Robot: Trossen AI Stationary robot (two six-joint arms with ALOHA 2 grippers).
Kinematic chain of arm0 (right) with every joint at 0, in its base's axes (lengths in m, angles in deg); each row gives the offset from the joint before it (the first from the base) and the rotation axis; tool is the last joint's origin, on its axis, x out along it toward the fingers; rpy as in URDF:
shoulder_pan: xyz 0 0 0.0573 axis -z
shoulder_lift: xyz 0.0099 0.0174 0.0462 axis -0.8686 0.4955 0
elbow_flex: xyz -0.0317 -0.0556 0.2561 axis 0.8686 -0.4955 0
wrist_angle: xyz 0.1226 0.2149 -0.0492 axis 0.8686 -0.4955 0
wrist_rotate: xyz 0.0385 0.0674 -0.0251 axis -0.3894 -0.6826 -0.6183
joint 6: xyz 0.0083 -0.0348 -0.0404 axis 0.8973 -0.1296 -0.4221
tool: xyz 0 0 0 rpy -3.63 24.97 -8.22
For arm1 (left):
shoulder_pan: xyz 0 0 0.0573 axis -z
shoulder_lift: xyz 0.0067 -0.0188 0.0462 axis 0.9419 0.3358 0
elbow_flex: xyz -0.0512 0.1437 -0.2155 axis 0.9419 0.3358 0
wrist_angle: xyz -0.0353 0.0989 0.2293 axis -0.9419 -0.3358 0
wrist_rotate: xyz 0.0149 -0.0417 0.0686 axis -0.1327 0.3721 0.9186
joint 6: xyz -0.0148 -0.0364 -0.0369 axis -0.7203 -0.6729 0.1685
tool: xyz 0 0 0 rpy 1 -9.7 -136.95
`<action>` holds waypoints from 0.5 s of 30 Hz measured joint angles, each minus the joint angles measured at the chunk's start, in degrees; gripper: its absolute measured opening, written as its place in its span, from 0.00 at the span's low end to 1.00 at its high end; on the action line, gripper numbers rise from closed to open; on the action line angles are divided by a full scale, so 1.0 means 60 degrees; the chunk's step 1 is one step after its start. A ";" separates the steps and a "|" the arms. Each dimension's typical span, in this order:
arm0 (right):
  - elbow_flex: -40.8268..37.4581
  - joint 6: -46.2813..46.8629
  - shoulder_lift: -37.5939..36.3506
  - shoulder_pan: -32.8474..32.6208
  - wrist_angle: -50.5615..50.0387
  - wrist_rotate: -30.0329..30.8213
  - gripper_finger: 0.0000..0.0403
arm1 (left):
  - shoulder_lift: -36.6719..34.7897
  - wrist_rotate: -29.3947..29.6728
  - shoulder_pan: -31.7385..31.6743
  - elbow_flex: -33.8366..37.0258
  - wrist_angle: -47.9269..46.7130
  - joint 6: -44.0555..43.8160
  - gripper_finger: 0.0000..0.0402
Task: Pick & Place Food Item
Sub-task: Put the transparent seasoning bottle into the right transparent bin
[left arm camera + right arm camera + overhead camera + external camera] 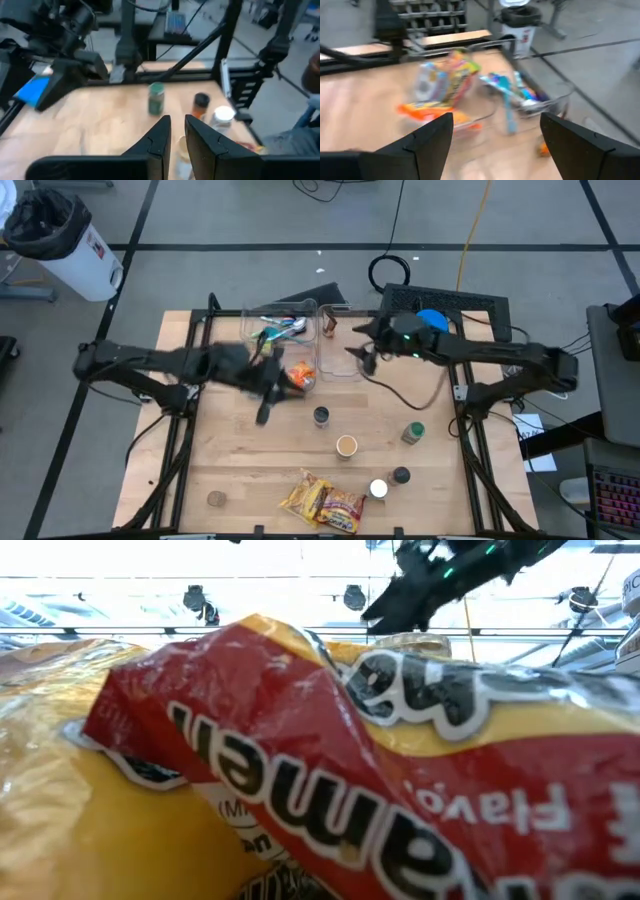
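Note:
An orange food packet (300,373) lies at the edge of a clear container (340,340) at the table's far side; the right wrist view shows it blurred (442,92). My left gripper (272,395) hovers just left of the packet. Its fingers (178,131) are nearly together with nothing between them. My right gripper (360,350) is wide open and empty (495,135) at the container's right side. In the low view the right arm (420,585) shows at the top.
A second clear container (280,330) holds utensils. A dark jar (321,415), a cup (346,445), a green jar (413,431), a small bottle (400,475) and a white lid (378,488) stand mid-table. Yellow-red ramen packets (325,502) at the near edge fill the low view (320,760).

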 joint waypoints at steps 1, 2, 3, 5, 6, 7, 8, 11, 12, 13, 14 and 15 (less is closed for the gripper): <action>0.0000 0.0175 -0.0347 -0.0215 -0.0432 0.0004 0.73 | -0.0113 0.0495 0.0446 0.0282 0.0393 -0.0117 0.16; 0.0000 0.0285 -0.0679 -0.0441 -0.0832 0.0005 0.73 | -0.0235 0.1046 0.0865 0.0613 0.0824 -0.0244 0.16; -0.0005 0.0343 -0.0964 -0.0684 -0.1210 0.0016 0.72 | -0.0364 0.1673 0.1307 0.0987 0.1298 -0.0361 0.16; -0.0167 0.0375 -0.1486 -0.1236 -0.1522 0.0016 0.71 | -0.0668 0.3041 0.2152 0.1736 0.2136 -0.0636 0.16; -0.0329 0.0365 -0.1738 -0.1523 -0.1503 0.0016 0.70 | -0.0799 0.3724 0.2557 0.2087 0.2540 -0.0781 0.16; -0.0511 0.0342 -0.1958 -0.1807 -0.1457 0.0007 0.70 | -0.0903 0.4340 0.2905 0.2413 0.2987 -0.0962 0.16; -0.0692 0.0277 -0.2146 -0.2084 -0.1330 -0.0002 0.69 | -0.0982 0.4869 0.3225 0.2723 0.3350 -0.1179 0.16; -0.1279 0.0045 -0.2625 -0.2809 -0.0716 0.0009 0.68 | -0.1055 0.5684 0.3907 0.3598 0.4300 -0.2102 0.16; -0.1458 -0.0045 -0.2744 -0.3005 -0.0456 0.0009 0.68 | -0.1044 0.5705 0.4041 0.3824 0.4573 -0.2481 0.16; -0.1655 -0.0152 -0.2830 -0.3190 -0.0113 0.0010 0.68 | -0.1019 0.5710 0.4115 0.4031 0.4865 -0.2810 0.16; -0.1855 -0.0244 -0.2907 -0.3358 0.0243 0.0009 0.68 | -0.0917 0.5706 0.4135 0.4183 0.5149 -0.3133 0.16; -0.2074 -0.0352 -0.2971 -0.3507 0.0610 0.0005 0.68 | -0.0809 0.5706 0.4112 0.4270 0.5317 -0.3486 0.16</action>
